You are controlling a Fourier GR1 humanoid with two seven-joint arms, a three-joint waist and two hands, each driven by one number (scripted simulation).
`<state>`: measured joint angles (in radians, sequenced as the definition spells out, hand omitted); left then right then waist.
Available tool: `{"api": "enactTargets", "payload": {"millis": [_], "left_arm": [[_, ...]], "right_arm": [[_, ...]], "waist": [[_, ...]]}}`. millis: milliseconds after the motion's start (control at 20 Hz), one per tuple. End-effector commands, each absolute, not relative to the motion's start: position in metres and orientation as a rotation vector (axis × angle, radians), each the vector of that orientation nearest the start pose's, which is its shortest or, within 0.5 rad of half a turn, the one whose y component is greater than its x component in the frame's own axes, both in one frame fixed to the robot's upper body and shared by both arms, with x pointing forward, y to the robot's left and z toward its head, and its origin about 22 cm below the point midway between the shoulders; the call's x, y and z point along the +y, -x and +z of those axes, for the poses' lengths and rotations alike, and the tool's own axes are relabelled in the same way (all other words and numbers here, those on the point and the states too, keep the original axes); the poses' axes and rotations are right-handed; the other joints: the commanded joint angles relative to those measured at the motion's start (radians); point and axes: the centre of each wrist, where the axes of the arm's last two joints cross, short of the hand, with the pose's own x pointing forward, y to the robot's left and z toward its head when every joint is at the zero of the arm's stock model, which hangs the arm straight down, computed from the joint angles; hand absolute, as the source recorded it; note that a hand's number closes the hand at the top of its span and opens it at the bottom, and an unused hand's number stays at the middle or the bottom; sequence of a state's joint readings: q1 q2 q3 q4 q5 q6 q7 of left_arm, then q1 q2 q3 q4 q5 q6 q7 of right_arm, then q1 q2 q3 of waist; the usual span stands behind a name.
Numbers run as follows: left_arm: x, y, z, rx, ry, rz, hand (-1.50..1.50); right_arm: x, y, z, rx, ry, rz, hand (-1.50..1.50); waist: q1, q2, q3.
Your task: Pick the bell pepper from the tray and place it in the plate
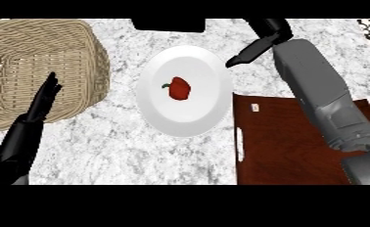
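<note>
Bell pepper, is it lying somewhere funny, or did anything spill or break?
Nothing stands out. The bell pepper lies whole near the middle of the white plate, with nothing spilled on the counter. The right hand is beside the plate, holding nothing.

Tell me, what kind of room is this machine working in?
Most likely a kitchen: the surface is a speckled stone counter, and on it sit a white plate holding a red bell pepper, a wicker basket and a reddish-brown tray.

Single head view looks steeply down at the grey-white speckled stone counter [108,147]; both forearms enter from the near edge.
</note>
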<state>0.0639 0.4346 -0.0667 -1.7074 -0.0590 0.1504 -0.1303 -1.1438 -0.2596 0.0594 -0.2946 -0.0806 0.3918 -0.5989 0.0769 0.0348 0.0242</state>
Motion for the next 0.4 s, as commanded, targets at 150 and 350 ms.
{"api": "enactTargets", "payload": {"millis": [150,350], "left_arm": [[0.309,-0.217,0.024,-1.599,-0.403,-0.366,0.00],[0.311,-0.227,0.032,-1.610,-0.404,-0.364,0.00]], "right_arm": [[-0.252,-0.464,0.114,-1.892,-0.369,0.610,-1.50],[-0.269,-0.463,0.119,-1.890,-0.355,0.608,-1.50]], "waist": [[0.028,0.018,-0.021],[0.031,0.028,-0.020]]}}
